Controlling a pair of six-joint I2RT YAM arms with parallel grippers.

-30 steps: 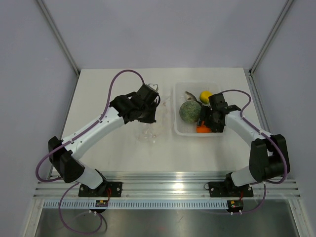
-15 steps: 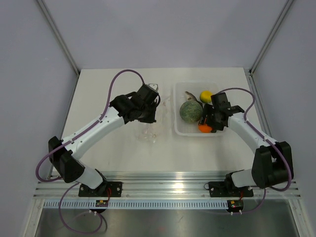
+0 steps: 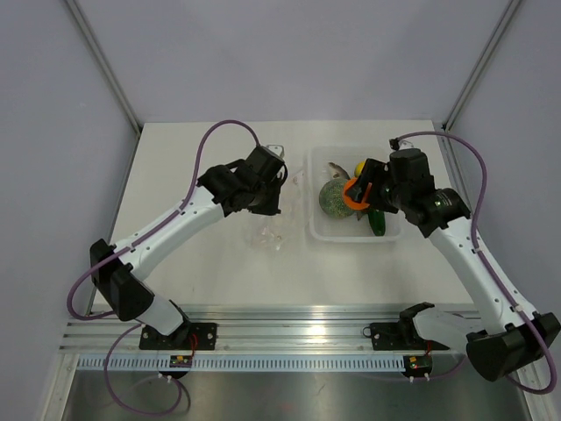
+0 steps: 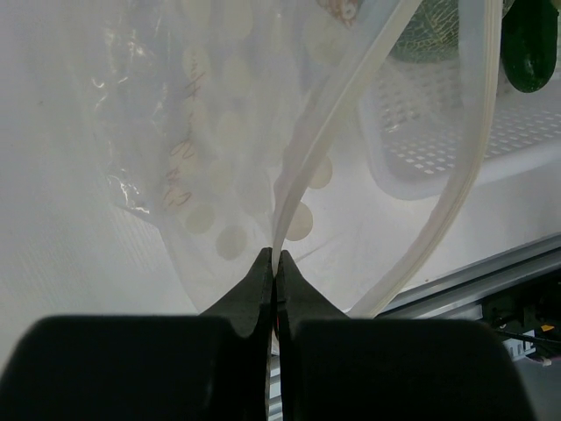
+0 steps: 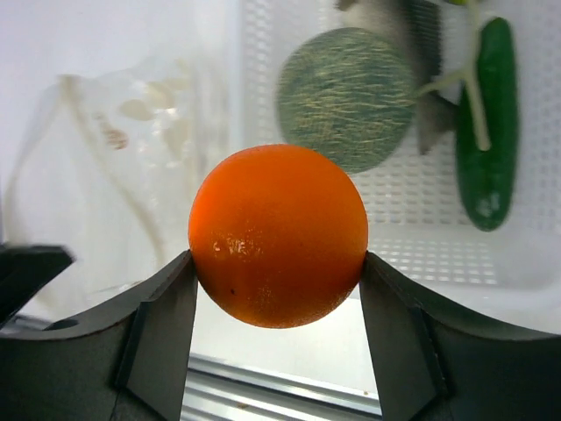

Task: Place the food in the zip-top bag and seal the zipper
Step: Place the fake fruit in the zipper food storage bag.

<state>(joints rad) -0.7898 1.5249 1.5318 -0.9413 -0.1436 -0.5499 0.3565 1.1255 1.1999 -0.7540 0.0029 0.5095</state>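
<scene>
My right gripper [image 3: 355, 195] is shut on the small orange ball [image 5: 278, 234] and holds it above the clear tray [image 3: 326, 230]. In the tray lie the speckled green ball [image 3: 333, 199], the dark green cucumber [image 3: 377, 221], the brownish fish [image 3: 338, 169] and the yellow lemon piece [image 3: 360, 164]. My left gripper [image 3: 269, 187] is shut on one whitish zipper strip [image 4: 302, 180] of the zip-top bag [image 3: 267, 230] and holds the mouth open towards the tray. The other zipper strip [image 4: 469, 167] bows away. The bag [image 5: 114, 167] hangs left of the ball.
The tray's white perforated floor [image 5: 421, 254] lies under and right of the ball. Its near wall [image 4: 412, 180] stands close to the bag's mouth. The metal rail [image 3: 298, 338] runs along the table's front edge.
My right gripper has lifted the orange ball out of the tray's near part and carried it up and slightly left. The cucumber now shows. The left gripper and bag have hardly moved.
</scene>
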